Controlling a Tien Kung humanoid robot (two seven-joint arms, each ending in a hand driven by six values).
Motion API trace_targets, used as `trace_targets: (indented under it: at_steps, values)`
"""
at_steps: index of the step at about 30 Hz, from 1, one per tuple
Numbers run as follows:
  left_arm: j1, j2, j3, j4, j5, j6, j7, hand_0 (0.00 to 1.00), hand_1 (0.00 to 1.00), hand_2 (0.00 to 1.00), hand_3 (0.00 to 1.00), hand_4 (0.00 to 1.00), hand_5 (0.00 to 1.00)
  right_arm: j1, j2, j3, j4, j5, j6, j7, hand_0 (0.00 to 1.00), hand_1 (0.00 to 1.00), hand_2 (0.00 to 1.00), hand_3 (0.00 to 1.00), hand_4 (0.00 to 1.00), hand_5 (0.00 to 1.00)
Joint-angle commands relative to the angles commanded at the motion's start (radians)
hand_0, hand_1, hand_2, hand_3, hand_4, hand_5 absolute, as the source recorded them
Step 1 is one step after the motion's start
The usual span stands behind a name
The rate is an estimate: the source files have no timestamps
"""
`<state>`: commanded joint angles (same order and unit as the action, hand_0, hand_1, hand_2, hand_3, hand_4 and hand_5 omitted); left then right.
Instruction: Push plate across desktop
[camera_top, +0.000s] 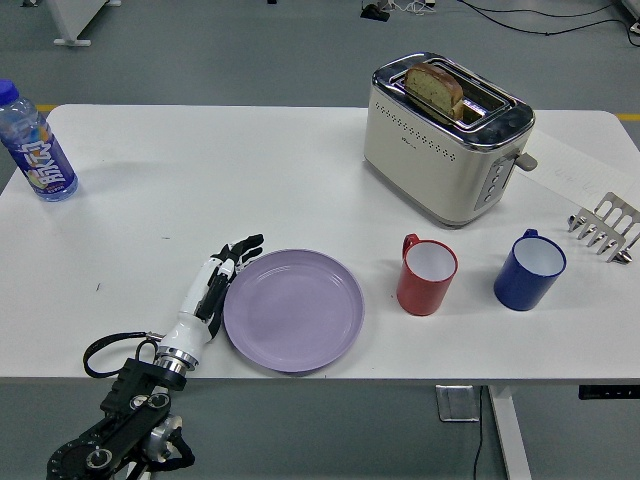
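A round lilac plate (295, 310) lies flat near the table's front edge, left of centre. My left hand (218, 279) comes in from the lower left, its white palm and black fingers stretched out flat against the plate's left rim. The fingers are extended and hold nothing. The plate's right rim is a short gap away from the red mug (427, 275). My right arm is out of view.
A blue mug (529, 270) stands right of the red one. A cream toaster (446, 137) with a bread slice sits at the back right. A metal toast rack (606, 227) is at the right edge. A blue water bottle (35, 145) stands far left.
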<state>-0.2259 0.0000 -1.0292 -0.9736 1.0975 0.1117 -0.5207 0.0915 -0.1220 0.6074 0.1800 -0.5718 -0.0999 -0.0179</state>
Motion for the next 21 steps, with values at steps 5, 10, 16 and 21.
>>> trace_targets:
  at_steps: [5, 10, 16, 21]
  values:
    - [-0.003, 0.0, 0.009, -0.001, -0.003, -0.006, 0.001, 0.807, 0.862, 0.877, 0.785, 0.477, 0.998, 0.001, -0.001, 0.003, 0.0, -0.003, 0.0, 0.0, 0.656, 0.646, 0.726, 0.682, 0.285, 0.286]
    - [-0.003, 0.0, 0.013, -0.001, -0.006, -0.007, 0.0, 0.807, 0.862, 0.877, 0.785, 0.477, 0.998, 0.002, -0.001, 0.004, 0.0, -0.003, 0.0, 0.001, 0.656, 0.646, 0.726, 0.682, 0.285, 0.286]
    - [-0.011, 0.0, -0.011, -0.003, 0.01, 0.003, 0.001, 0.807, 0.861, 0.875, 0.783, 0.478, 0.998, 0.004, 0.001, 0.001, 0.0, -0.001, -0.001, 0.001, 0.656, 0.646, 0.726, 0.681, 0.286, 0.286]
    - [-0.031, 0.0, -0.092, -0.017, 0.059, 0.017, 0.013, 0.807, 0.861, 0.876, 0.783, 0.478, 0.998, 0.005, 0.001, 0.001, 0.0, -0.001, -0.001, 0.0, 0.655, 0.646, 0.725, 0.681, 0.287, 0.28]
